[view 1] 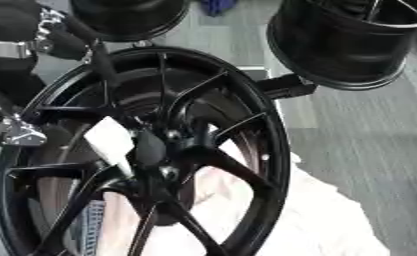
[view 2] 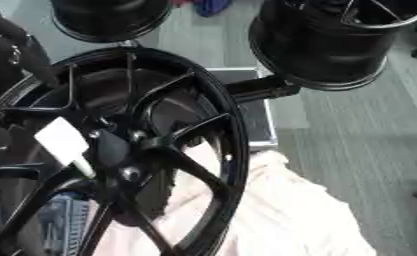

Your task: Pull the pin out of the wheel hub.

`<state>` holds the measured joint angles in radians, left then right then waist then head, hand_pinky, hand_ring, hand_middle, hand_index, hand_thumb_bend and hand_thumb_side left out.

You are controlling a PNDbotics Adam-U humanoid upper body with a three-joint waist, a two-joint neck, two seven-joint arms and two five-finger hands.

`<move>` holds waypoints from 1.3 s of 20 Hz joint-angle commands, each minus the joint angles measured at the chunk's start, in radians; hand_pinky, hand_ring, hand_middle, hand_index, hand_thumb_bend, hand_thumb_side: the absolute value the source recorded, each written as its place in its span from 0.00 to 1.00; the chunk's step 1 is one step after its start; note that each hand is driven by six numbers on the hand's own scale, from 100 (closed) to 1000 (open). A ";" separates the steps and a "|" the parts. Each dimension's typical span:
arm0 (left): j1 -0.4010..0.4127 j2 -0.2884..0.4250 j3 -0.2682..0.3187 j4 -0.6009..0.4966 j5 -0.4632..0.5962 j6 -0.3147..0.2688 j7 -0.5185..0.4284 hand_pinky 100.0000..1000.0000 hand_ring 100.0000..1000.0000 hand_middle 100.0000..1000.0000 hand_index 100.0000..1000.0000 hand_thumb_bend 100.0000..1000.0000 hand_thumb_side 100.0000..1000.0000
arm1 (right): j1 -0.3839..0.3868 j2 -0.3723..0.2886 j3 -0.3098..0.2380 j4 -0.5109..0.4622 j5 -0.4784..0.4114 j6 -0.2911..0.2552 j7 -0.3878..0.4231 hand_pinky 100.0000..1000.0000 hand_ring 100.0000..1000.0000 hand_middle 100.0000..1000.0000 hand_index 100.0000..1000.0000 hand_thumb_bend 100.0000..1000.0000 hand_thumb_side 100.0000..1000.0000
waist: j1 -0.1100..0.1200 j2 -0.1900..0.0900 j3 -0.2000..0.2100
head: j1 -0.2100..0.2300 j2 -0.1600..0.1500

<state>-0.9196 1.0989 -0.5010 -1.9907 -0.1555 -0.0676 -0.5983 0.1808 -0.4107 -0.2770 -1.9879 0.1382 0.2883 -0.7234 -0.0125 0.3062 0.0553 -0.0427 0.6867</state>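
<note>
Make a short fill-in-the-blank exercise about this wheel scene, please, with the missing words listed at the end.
1. The large wheel in front is ____ in colour.
2. A ____ tag-like piece sits near the hub.
3. Under the large wheel lies a pale ____.
4. The left robot hand shows at the upper ____ of the view.

Missing words: black; white; cloth; left

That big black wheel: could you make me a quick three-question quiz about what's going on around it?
1. True or false: the black wheel stands alone, with no other rims nearby.
2. What colour is the flat tag-like piece at the hub?
3. The pale cloth shows: A) behind the spokes and to the wheel's right, B) over the upper rims.

Key: 1 false; 2 white; 3 A.
</note>
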 commanded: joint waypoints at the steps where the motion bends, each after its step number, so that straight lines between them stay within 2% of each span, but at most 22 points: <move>1: -0.026 0.001 -0.014 -0.009 0.009 0.078 0.006 0.75 0.66 0.62 0.78 0.43 0.02 | -0.005 -0.024 -0.005 -0.012 -0.003 -0.002 0.003 0.51 0.55 0.51 0.60 0.00 0.41 | 0.003 -0.011 -0.002 | 0.001 0.008; 5: -0.044 -0.025 -0.044 -0.009 0.006 0.169 0.006 0.75 0.66 0.61 0.79 0.45 0.03 | -0.009 -0.019 -0.003 -0.012 -0.007 -0.002 0.003 0.51 0.55 0.51 0.60 0.00 0.41 | 0.005 -0.006 -0.002 | 0.001 0.011; 8: -0.050 -0.040 -0.063 -0.009 0.009 0.202 -0.016 0.75 0.66 0.61 0.78 0.46 0.03 | -0.011 -0.014 -0.004 -0.012 -0.010 -0.003 0.002 0.51 0.55 0.51 0.60 0.00 0.40 | 0.005 -0.001 -0.002 | 0.002 0.014; 16: -0.046 -0.058 -0.078 -0.009 0.023 0.246 -0.080 0.75 0.67 0.63 0.78 0.46 0.00 | -0.020 -0.002 -0.004 -0.012 -0.020 -0.007 -0.005 0.50 0.55 0.51 0.60 0.00 0.41 | 0.004 0.012 0.000 | 0.005 0.020; 26: -0.014 -0.064 -0.077 -0.009 -0.001 0.283 -0.136 0.76 0.68 0.64 0.78 0.48 0.00 | -0.031 0.015 0.000 -0.012 -0.031 -0.009 -0.003 0.50 0.55 0.51 0.60 0.00 0.41 | -0.008 0.036 -0.003 | 0.017 0.022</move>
<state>-0.9235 1.0188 -0.5882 -1.9906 -0.1510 0.2134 -0.7278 0.1503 -0.3820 -0.2717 -1.9879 0.1143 0.2831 -0.7251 -0.0208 0.3583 0.0539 -0.0294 0.7032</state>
